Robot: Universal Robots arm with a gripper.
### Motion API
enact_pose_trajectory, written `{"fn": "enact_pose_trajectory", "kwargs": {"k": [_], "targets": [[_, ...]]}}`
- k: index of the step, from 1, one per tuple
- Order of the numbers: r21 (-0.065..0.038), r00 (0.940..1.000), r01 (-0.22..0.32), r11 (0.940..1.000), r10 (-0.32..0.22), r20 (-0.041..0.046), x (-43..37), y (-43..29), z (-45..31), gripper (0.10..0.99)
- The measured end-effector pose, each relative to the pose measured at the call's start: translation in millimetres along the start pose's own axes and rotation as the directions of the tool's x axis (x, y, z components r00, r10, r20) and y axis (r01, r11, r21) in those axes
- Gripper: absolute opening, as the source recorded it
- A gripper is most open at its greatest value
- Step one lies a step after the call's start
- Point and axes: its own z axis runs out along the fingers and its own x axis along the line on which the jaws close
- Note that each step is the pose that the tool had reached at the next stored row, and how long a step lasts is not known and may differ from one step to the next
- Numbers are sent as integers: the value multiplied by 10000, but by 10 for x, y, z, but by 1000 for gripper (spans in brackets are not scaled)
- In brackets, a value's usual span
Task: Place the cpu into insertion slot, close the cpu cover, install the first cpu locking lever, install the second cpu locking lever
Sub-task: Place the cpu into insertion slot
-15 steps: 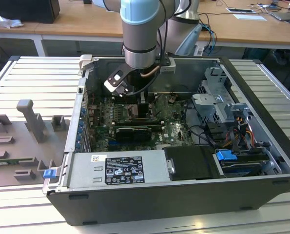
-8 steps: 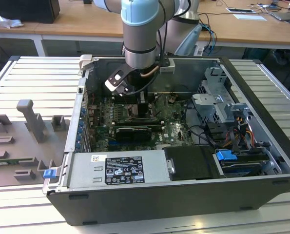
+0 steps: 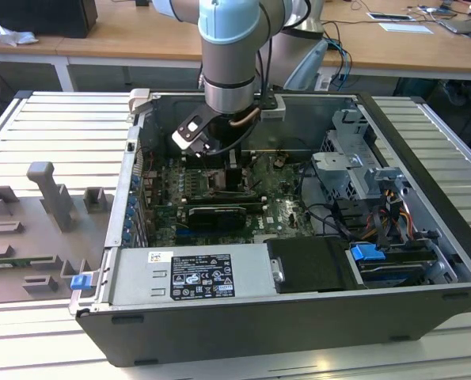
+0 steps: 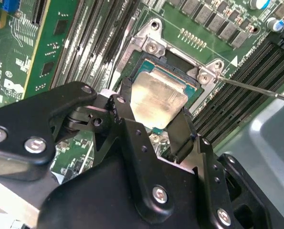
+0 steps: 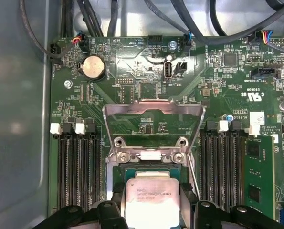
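Note:
The cpu (image 4: 158,100), a small square chip with a pale metal face, lies level in the insertion slot (image 4: 153,62) on the green motherboard. My gripper (image 4: 153,112) is open around the cpu, with one black finger (image 4: 125,95) at each of two opposite edges. In the first wrist view the cpu (image 5: 153,198) sits between the fingers (image 5: 117,202), and the cpu cover (image 5: 153,107), a silvery frame plate, stands swung open at the slot's far side. A thin metal locking lever (image 4: 256,88) sticks out free beside the slot. In the exterior view the gripper (image 3: 229,172) reaches down into the open computer case (image 3: 243,332).
Memory slots (image 5: 79,171) flank the socket on both sides, with a green memory module (image 5: 258,176) in one. A black expansion card (image 3: 215,215), the power supply (image 3: 191,273), a drive cage (image 3: 350,162) and cables (image 3: 393,222) crowd the case. A grey fixture (image 3: 53,198) stands outside it.

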Motion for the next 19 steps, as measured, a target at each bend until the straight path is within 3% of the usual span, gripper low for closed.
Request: {"fn": "enact_pose_trajectory", "kwargs": {"k": [3,9,10,11,19], "targets": [[1,10000,3,10000,-3,52,0,-2,15,541],[-1,10000,2,10000,-2,50,0,-1,17,553],[0,10000,2,10000,-2,50,0,-2,16,616],[0,10000,0,10000,0,52,2,-2,16,616],[1,10000,-1,10000,1,-7,30,-2,24,616]]}}
